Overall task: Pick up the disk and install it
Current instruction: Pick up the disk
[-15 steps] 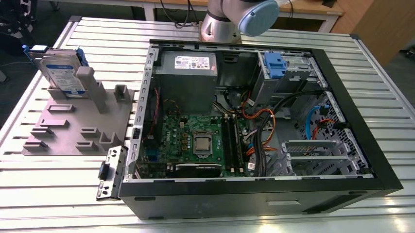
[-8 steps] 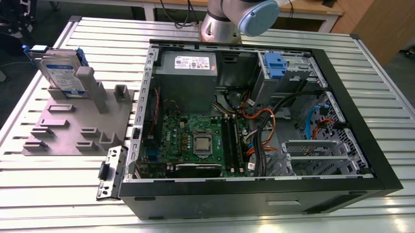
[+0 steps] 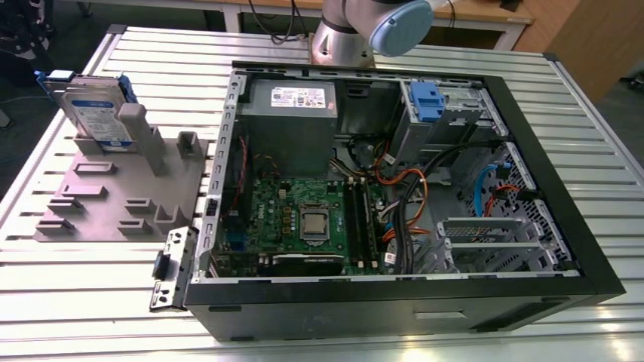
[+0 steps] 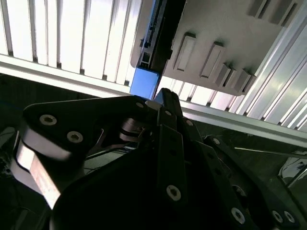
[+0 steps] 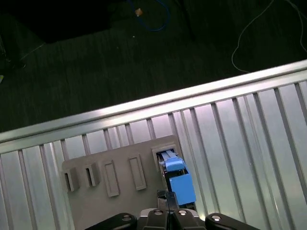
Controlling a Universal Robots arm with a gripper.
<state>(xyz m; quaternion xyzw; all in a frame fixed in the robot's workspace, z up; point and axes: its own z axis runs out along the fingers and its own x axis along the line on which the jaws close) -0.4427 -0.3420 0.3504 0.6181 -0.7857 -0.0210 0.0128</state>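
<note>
Second wrist view, fingers: the gripper [image 4: 163, 96] has its fingers pressed together with nothing between them. Its tip hangs just short of the blue tab of the disk [image 4: 144, 81].
First wrist view, fingers: the gripper [image 5: 167, 196] is again closed and empty, poised over the blue end of the disk [image 5: 180, 187] and not touching it.
Disk: it stands on edge in a slot of the grey holder plate [image 3: 111, 196], at the plate's far corner on the exterior view's left. In the exterior view the disk [image 3: 96, 113] shows its white label with a blue band.
Holder plate: it lies flat on the counter [image 3: 151, 53], with other slots and posts unfilled.
Counter: ribbed aluminium slats. It also carries the open computer case [image 3: 403, 294], just to the right of the plate.
Case: the lid is off and the motherboard and cables are exposed. A drive cage with a blue latch [image 3: 427, 102] sits at the far right inside.
Task state: the disk is not yet picked up.
Handling: probably stiff and fairly dense, with smooth metal faces that could slip. It is likely sensitive to knocks, and the plastic rails and tab may flex.
Where to hold: judged best across the two flat faces, on the part standing above the slot rather than on the tab.
</note>
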